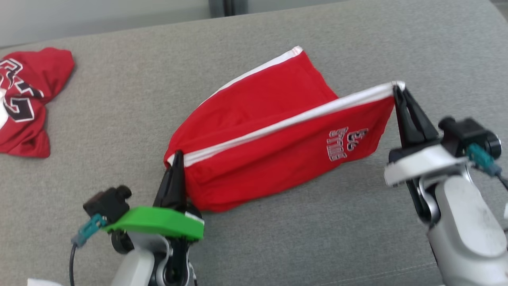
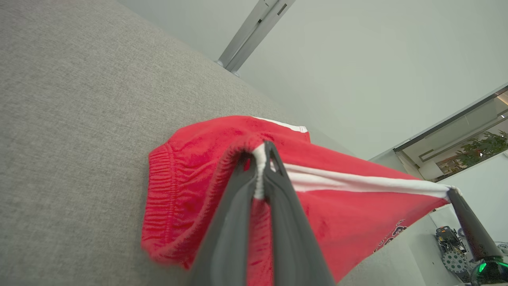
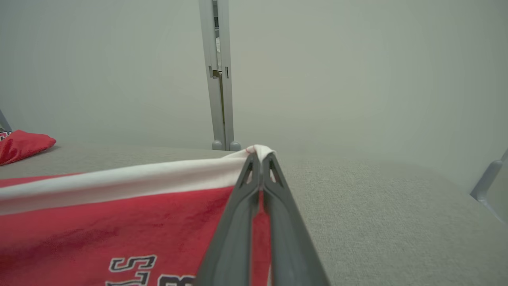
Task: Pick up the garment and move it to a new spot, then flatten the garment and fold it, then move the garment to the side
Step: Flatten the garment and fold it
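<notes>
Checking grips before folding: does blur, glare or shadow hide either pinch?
Head view: even light, no glare; right hand slightly smeared, pinch on the red shorts readable. Left wrist view: left hand soft up close, white stripe sharp. Right wrist view: lower fabric blurred, pinch clear.

Office: partition wall (image 3: 317, 71), plant (image 2: 486, 145)

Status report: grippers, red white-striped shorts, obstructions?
Left gripper shut on red shorts, waistband end; right gripper shut on hem end. White stripe taut between them. Red printed jersey lies apart, left.
</notes>
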Robot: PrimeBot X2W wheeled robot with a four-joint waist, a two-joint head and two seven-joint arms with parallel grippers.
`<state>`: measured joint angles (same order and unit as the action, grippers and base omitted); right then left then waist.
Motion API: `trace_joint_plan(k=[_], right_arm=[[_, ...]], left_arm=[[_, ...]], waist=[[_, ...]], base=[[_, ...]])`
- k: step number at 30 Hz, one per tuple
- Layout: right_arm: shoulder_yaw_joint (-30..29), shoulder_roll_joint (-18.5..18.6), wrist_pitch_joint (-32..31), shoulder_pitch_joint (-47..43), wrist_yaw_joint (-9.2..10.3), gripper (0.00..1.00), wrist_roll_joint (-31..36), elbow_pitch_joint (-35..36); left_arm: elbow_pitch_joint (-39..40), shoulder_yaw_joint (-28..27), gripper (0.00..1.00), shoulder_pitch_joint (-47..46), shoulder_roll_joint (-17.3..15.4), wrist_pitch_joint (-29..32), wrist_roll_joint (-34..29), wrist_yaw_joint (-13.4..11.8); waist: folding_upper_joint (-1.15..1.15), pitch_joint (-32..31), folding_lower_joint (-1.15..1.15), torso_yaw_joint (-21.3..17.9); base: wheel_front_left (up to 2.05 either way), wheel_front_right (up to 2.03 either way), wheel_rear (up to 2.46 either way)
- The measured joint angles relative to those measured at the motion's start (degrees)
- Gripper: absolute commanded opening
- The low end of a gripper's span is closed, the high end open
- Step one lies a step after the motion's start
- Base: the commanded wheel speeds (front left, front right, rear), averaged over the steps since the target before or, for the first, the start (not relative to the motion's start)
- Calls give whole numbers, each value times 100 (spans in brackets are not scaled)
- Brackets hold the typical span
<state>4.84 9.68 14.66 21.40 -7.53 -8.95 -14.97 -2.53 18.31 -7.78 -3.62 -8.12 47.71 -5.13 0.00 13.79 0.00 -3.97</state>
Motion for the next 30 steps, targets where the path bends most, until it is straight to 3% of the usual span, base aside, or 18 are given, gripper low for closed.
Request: trace_joint_plan(k=[11,22,30], right_arm=[[1015,267,-299,2253,0,0,-499,-2366],[1772,424,-244,3490,0,0,-956,-3893],[2125,411,-130,3952,0,0,-1191,-4513]], left_arm=[[-1437,177,0,-1568,77,-67,1121,-421],[-2112,614,0,-2307,85,-511,1741,-419],[-2371,773,0,-2569,87,-657,1898,-367]], waist=[[0,541,0,516],[0,1014,0,885],[0,1148,0,1029]], base=[[0,0,0],[0,0,0],[0,0,0]])
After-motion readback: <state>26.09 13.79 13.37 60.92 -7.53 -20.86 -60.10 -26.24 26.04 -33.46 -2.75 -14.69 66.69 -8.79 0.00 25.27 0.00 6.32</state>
